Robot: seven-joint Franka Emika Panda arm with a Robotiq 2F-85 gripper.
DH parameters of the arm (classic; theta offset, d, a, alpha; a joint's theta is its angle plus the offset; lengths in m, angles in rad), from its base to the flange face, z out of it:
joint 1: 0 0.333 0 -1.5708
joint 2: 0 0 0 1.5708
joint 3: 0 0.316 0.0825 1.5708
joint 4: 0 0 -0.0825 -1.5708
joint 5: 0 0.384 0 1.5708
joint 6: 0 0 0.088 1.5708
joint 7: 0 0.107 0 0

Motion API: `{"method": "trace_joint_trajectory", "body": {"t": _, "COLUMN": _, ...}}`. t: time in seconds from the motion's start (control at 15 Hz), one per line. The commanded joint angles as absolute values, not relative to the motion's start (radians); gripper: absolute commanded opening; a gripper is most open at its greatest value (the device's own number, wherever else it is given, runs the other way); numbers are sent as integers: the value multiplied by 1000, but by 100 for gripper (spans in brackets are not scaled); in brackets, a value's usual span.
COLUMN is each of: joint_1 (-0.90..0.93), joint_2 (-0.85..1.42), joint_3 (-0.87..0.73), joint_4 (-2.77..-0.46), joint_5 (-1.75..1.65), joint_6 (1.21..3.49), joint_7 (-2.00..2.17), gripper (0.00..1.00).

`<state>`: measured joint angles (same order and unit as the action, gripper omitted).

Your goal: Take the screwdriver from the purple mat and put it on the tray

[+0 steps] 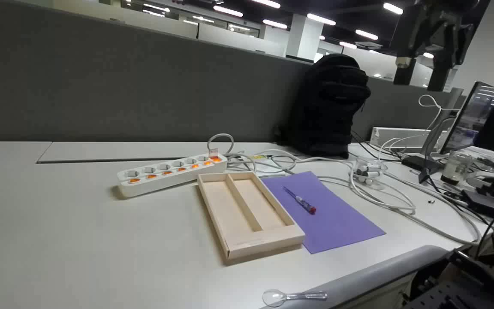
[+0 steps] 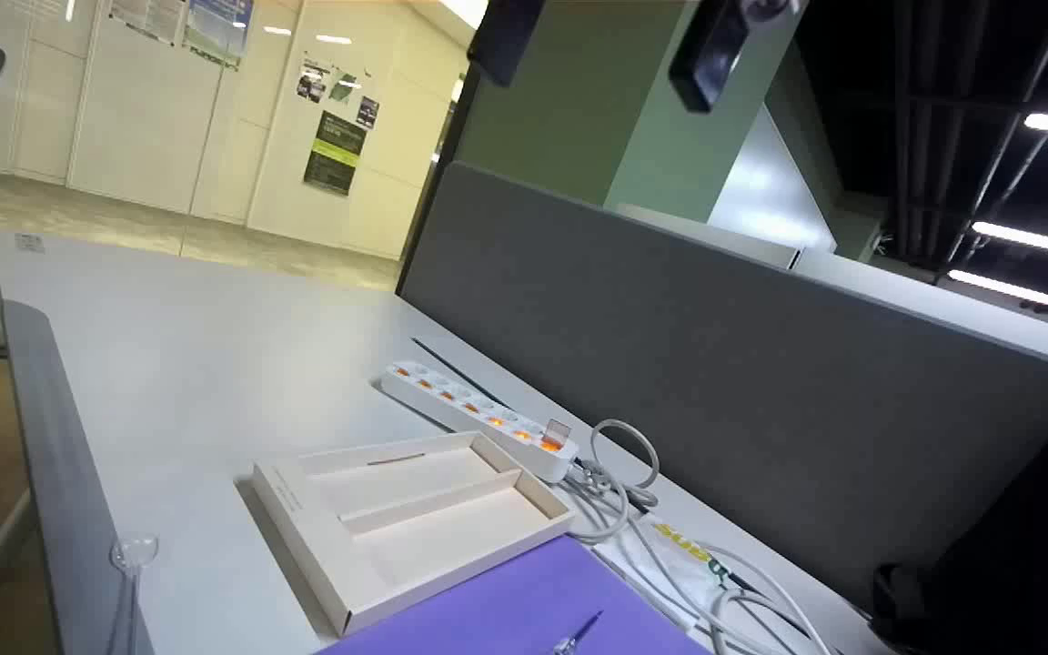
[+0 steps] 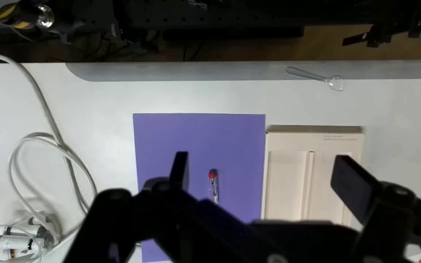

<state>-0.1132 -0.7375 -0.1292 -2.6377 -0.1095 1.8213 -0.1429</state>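
The screwdriver [image 1: 301, 201] lies on the purple mat [image 1: 341, 225]. It is slim, with a clear handle, a red end cap and a dark shaft. In an exterior view the screwdriver [image 2: 568, 644] is cut by the bottom edge. In the wrist view its handle [image 3: 214, 188] shows, while my gripper hides the shaft. The light-wood tray [image 1: 264, 243] stands right beside the mat, its two compartments bare of tools. My gripper [image 1: 421, 79] is open and empty, high above the table. In the wrist view the fingers [image 3: 263, 173] stand wide apart, over the mat and tray [image 3: 305, 140].
A white power strip [image 1: 172, 174] with lit switches lies behind the tray. White cables [image 1: 384, 201] run behind and beside the mat. A black backpack [image 1: 330, 105] leans on the grey partition [image 1: 144, 81]. A clear plastic spoon [image 1: 294, 296] lies at the table's front edge.
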Motion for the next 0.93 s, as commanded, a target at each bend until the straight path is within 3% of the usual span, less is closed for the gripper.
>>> {"method": "trace_joint_trajectory", "body": {"t": 0.0, "joint_1": -109, "joint_2": -738, "joint_3": -132, "joint_4": -2636, "joint_5": -111, "joint_6": 1819, "joint_7": -141, "gripper": 100}}
{"method": "trace_joint_trajectory", "body": {"t": 0.87, "joint_1": -126, "joint_2": -738, "joint_3": -127, "joint_4": -2645, "joint_5": -121, "joint_6": 1857, "joint_7": -108, "gripper": 100}}
